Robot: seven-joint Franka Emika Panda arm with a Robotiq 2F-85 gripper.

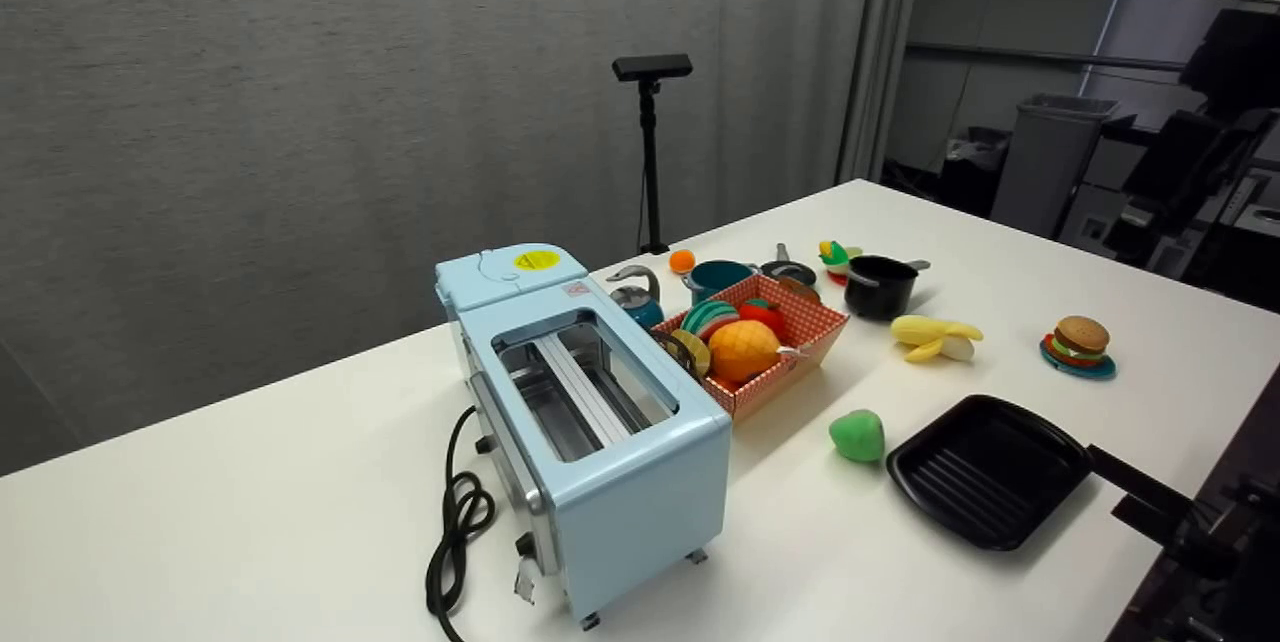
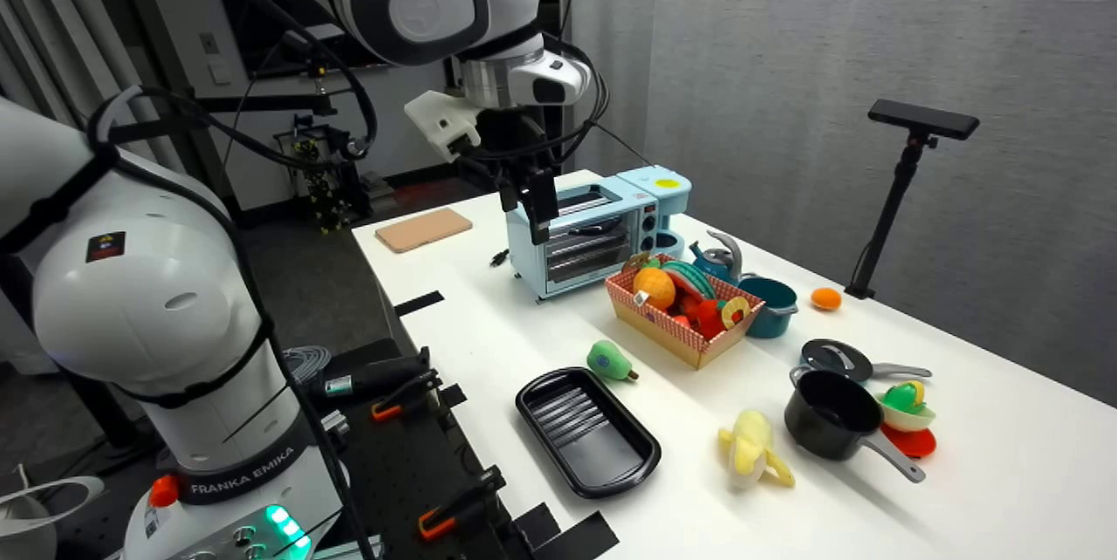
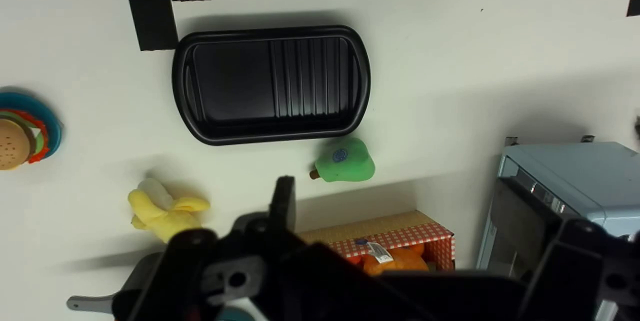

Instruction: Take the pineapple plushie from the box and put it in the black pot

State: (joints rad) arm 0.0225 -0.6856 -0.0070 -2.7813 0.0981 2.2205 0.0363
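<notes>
The orange-yellow pineapple plushie lies in the red-checked box among other toy fruit. In an exterior view the plushie is at the box's toaster end, with a white tag. In the wrist view the plushie is partly hidden by the gripper. The black pot stands on the table beyond the banana; it also shows in an exterior view. In the wrist view the gripper mostly covers it. My gripper is open and empty, pointing down, above the table; its fingers are wide apart.
A light-blue toaster stands beside the box. A black grill pan, green pear and banana lie on the near side. A teal pot, kettle and black lidded pan are around the box. A burger lies farther off.
</notes>
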